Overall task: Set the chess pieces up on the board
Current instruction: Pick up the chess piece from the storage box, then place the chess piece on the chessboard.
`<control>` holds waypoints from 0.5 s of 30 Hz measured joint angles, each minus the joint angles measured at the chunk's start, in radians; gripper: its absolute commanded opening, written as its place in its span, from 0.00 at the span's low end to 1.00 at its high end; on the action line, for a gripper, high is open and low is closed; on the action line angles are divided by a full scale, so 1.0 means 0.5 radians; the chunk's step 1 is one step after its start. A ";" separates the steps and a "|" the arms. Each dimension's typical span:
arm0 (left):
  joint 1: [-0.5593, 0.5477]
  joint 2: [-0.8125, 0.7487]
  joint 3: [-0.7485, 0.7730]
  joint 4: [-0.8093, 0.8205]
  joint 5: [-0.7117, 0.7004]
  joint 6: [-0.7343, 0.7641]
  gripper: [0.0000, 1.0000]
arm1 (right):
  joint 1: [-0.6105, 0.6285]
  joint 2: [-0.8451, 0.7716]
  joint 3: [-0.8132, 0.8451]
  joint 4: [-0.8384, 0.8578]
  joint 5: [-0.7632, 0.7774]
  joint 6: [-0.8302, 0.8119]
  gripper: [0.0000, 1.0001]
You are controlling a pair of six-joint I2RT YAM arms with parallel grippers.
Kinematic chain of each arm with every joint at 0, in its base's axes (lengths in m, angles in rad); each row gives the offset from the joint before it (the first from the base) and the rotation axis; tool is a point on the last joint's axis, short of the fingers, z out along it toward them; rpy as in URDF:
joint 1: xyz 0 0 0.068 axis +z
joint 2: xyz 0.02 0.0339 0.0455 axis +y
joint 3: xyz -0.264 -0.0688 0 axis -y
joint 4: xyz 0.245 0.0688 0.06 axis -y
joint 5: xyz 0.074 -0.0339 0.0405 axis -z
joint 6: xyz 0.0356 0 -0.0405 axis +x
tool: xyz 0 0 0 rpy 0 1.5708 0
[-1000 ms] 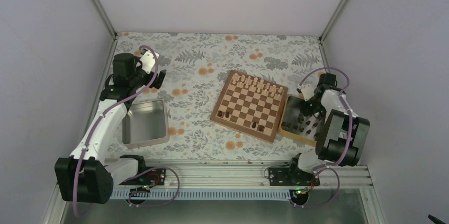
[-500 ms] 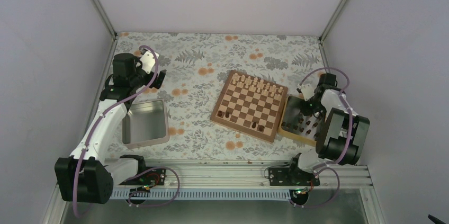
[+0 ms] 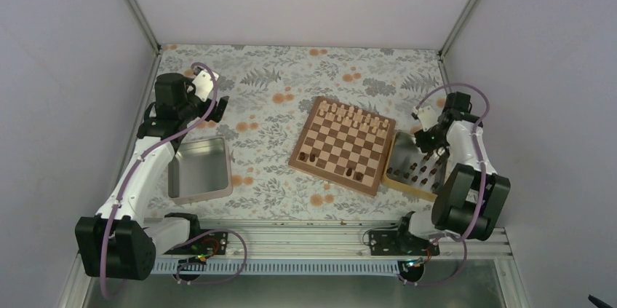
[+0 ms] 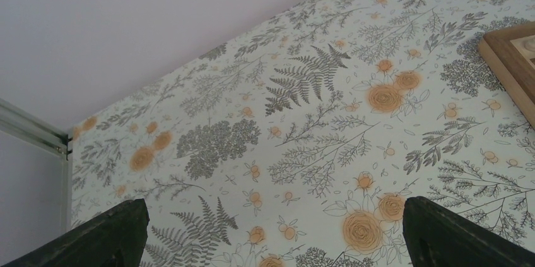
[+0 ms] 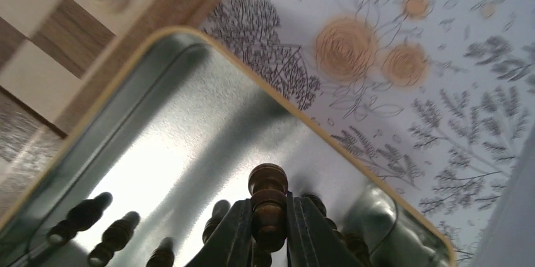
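- My right end effector (image 3: pixel 431 139) hangs over the tray (image 3: pixel 401 146), which lies just beside the right edge of the board (image 3: pixel 342 146) on the flowered worktop (image 3: pixel 276 104).
- From the right wrist camera I see both fingers (image 5: pixel 235 232) pressed together on one dark chess piece (image 5: pixel 268 197). It stands upright in the grip, its knobbed head rising above the fingertips. I cannot tell whether its foot rests on the tray floor or hangs clear of it.
- The loose dark pieces (image 3: pixel 416 171) lie in the near half of the tray. In the wrist view several show below the held one, on the tray's shiny floor.
- The board sits right of centre on the worktop, turned at a slight angle to the arms' rail.
- Pale pieces (image 3: pixel 351 114) line the board's far side.
- The placed dark pieces are few and stand on the near rows: two toward the near left corner (image 3: pixel 311 156), the others close to the near edge, further right (image 3: pixel 353 173).
- My left end effector (image 4: pixel 274 207) is held over the far left of the worktop, beyond the grey tin (image 3: pixel 198 168) and well apart from the board.
- Its fingers stand wide apart, one at each lower corner of the left wrist view, with the flowered cloth showing between them. A corner of the board's brown border shows at that view's right edge.
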 measured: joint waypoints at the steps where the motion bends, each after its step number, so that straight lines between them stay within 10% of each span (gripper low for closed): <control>1: 0.000 0.000 0.000 0.000 0.000 0.000 1.00 | 0.002 -0.015 0.029 -0.035 -0.021 -0.002 0.11; 15: 0.000 0.000 0.000 0.000 0.000 0.000 1.00 | 0.656 -0.241 0.449 -0.432 -0.201 0.130 0.12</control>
